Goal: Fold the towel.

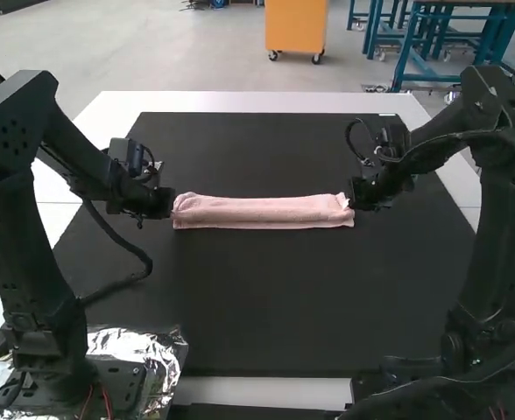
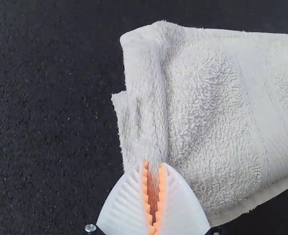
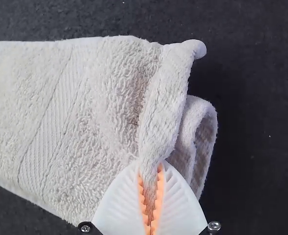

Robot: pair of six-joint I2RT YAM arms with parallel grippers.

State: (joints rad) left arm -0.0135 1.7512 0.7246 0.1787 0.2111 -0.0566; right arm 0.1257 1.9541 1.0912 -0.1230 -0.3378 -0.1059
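The left gripper (image 1: 173, 206) and right gripper (image 1: 354, 198) each pinch an end of the folded towel (image 1: 262, 212) on the mat (image 1: 266, 306).

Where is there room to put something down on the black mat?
The black mat is bare between the pink towel and the mat's near edge, and from the towel to the far edge. It's crowded at the towel's two ends, where the left claw and right claw pinch it.
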